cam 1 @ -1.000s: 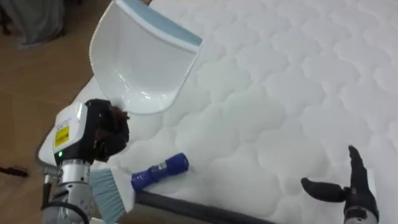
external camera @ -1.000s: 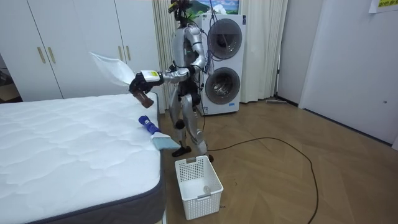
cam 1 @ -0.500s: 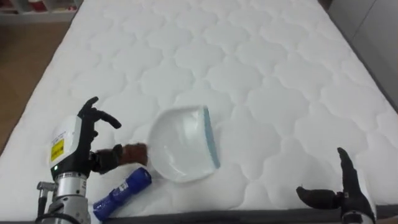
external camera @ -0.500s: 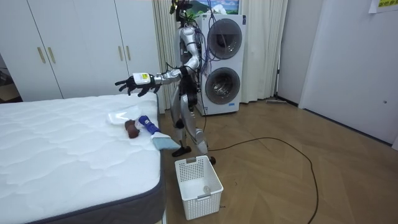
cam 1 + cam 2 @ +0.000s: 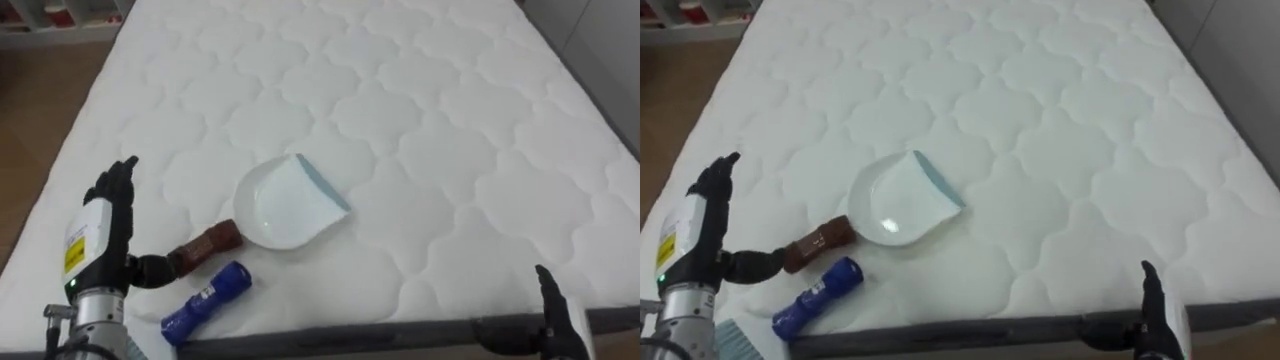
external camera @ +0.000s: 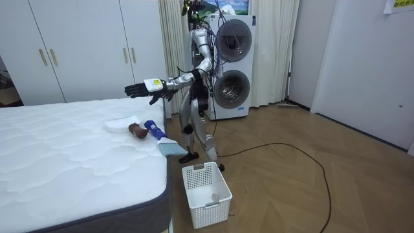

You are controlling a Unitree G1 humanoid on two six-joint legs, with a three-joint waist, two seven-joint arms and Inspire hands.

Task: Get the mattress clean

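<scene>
A white dustpan (image 5: 285, 205) with a brown handle (image 5: 205, 245) lies flat on the white quilted mattress (image 5: 420, 130), close to its near edge. Just in front of it lies a brush with a blue handle (image 5: 205, 297); its pale bristles (image 5: 735, 340) hang past the bed's edge. My left hand (image 5: 100, 235) hovers to the left of the dustpan's handle, open and holding nothing. My right hand (image 5: 550, 315) is low at the right, near the bed's edge, open and empty. In the room view I stand at the bed's corner with my left hand (image 6: 145, 88) stretched out over the dustpan (image 6: 123, 123).
A white slatted basket (image 6: 206, 194) stands on the wooden floor beside the bed's dark side. Stacked washing machines (image 6: 231, 65) are behind me, and white wardrobe doors (image 6: 84, 52) stand past the bed. The mattress stretches bare beyond the dustpan.
My left hand held the dustpan up by its handle, then let it go onto the mattress and opened. The eye view has swung from the bed's corner towards the whole mattress.
</scene>
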